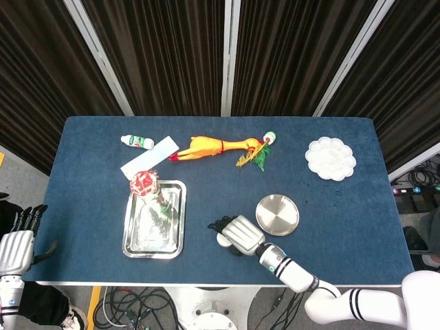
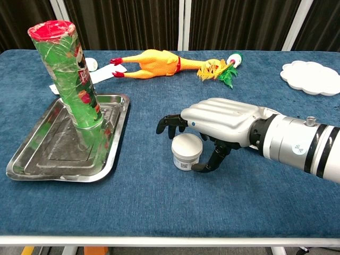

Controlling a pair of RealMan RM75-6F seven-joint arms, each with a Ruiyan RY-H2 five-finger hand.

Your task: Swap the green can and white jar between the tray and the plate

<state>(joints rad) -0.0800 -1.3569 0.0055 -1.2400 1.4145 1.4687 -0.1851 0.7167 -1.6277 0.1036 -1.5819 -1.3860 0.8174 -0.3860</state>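
Chest view puts us right on the action: the right robot hand (image 2: 215, 123) arches over the small white jar with its round white lid (image 2: 187, 151), dark fingers (image 2: 169, 124) curled down past the jar's far side and the thumb hooked at its 3 o'clock side. Whether those fingers actually press the jar, I cannot tell; nothing is lifted, the jar sits on the blue tabletop (image 2: 159, 207).

Out at 9 o'clock from the jar, the tall green can with the red top (image 2: 71, 74) stands upright in the rectangular steel tray (image 2: 32, 159), toward the tray's far end.

Head view, looking straight down, gives what the chest camera hides: the round steel plate (image 1: 278, 214) lies bare just beside the right robot hand (image 1: 238, 234), at its 2 o'clock. From the chest the hand and wrist cover most of that plate. From above the jar (image 1: 223, 240) is only a white sliver under the palm.

Head view alone also catches the left robot hand (image 1: 15, 246), off the tabletop's edge at the lower left, fingers straight and apart, holding nothing.

Along the far side lie a yellow rubber chicken (image 2: 159, 64), a small white bottle with a green label (image 1: 137, 141), and a white flower-shaped palette (image 1: 331, 158) at the right.
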